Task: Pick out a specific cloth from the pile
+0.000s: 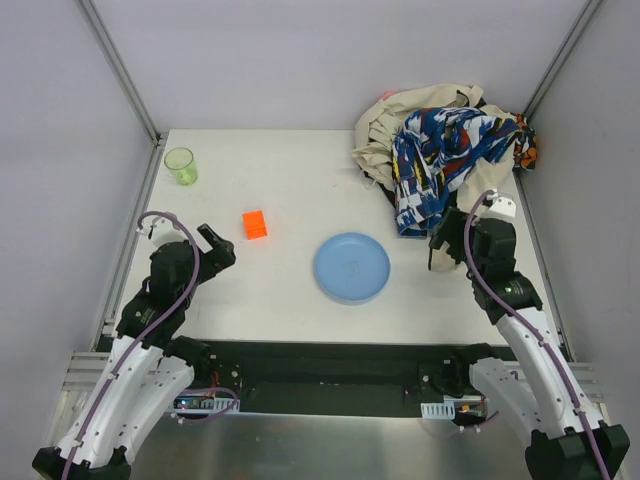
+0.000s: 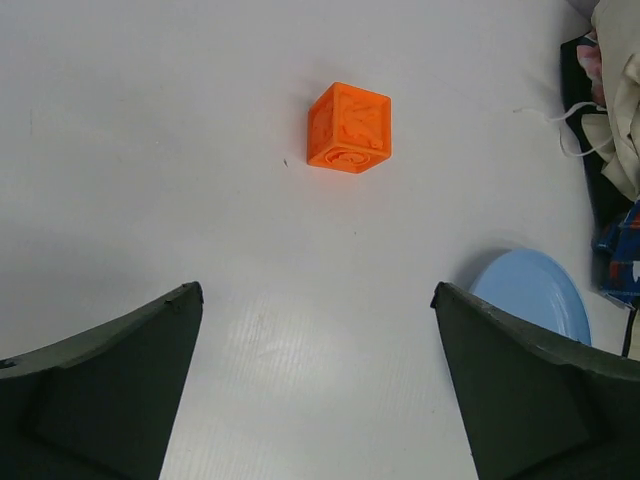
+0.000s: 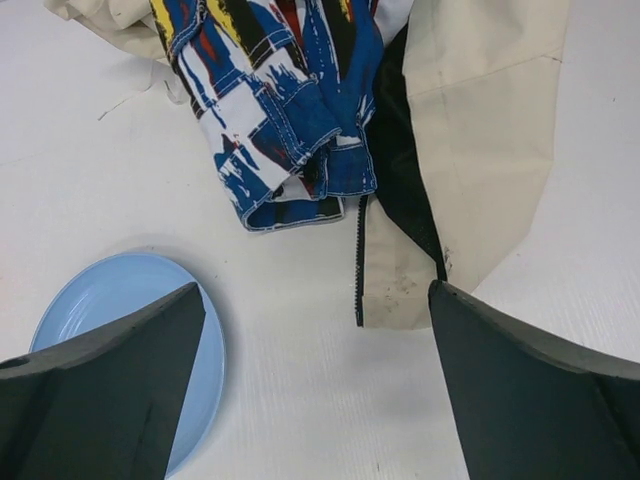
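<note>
The pile (image 1: 440, 150) lies at the far right of the table. A blue, white, red and yellow patterned cloth (image 1: 445, 160) is draped over a plain beige cloth (image 1: 385, 135), and an orange-and-black spotted piece (image 1: 527, 152) shows at the right edge. The pink and white cloth is hidden, apart from a small pink scrap (image 1: 385, 97) at the far edge. My right gripper (image 1: 440, 250) is open and empty just in front of the pile. In the right wrist view (image 3: 315, 290) it faces a beige flap with a black zipper (image 3: 400, 270). My left gripper (image 1: 218, 248) is open and empty at the left.
A blue plate (image 1: 351, 267) lies in the middle, left of the right gripper (image 3: 110, 310). An orange cube (image 1: 255, 224) sits ahead of the left gripper (image 2: 350, 128). A green cup (image 1: 181, 165) stands at the far left. Frame posts stand at the table's back corners.
</note>
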Robot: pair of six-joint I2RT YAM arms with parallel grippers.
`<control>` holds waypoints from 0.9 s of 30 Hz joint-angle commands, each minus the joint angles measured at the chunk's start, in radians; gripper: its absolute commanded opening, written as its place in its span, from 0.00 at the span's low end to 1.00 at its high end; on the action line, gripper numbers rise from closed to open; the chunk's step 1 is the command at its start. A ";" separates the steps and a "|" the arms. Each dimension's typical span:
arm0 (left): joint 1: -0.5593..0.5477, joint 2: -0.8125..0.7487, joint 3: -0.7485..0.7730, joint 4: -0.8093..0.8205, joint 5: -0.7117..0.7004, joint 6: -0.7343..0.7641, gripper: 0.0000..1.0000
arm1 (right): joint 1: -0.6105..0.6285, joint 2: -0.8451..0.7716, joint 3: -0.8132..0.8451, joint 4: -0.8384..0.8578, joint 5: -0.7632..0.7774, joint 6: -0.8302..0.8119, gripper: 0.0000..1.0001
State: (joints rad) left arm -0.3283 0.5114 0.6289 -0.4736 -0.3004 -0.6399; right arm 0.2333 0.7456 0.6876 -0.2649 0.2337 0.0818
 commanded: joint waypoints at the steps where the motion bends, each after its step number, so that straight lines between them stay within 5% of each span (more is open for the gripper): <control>1: -0.006 -0.034 -0.009 -0.007 -0.032 -0.014 0.99 | 0.004 -0.029 -0.005 0.114 -0.077 -0.051 0.96; 6: -0.006 -0.048 -0.014 -0.005 -0.040 -0.017 0.99 | 0.003 0.003 0.021 0.251 -0.215 -0.192 0.96; 11: -0.006 -0.033 -0.005 -0.003 -0.049 -0.024 0.99 | 0.034 0.211 0.208 0.242 -0.304 -0.310 0.96; 17: -0.006 0.004 0.000 0.003 -0.065 -0.044 0.99 | 0.185 0.579 0.487 0.199 -0.077 -0.601 0.96; 27: -0.006 0.104 0.023 0.013 -0.092 -0.046 0.99 | 0.204 1.230 0.991 0.011 0.128 -0.833 0.96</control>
State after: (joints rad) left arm -0.3283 0.5949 0.6235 -0.4767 -0.3550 -0.6701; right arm 0.4408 1.7916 1.5028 -0.1482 0.2054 -0.6037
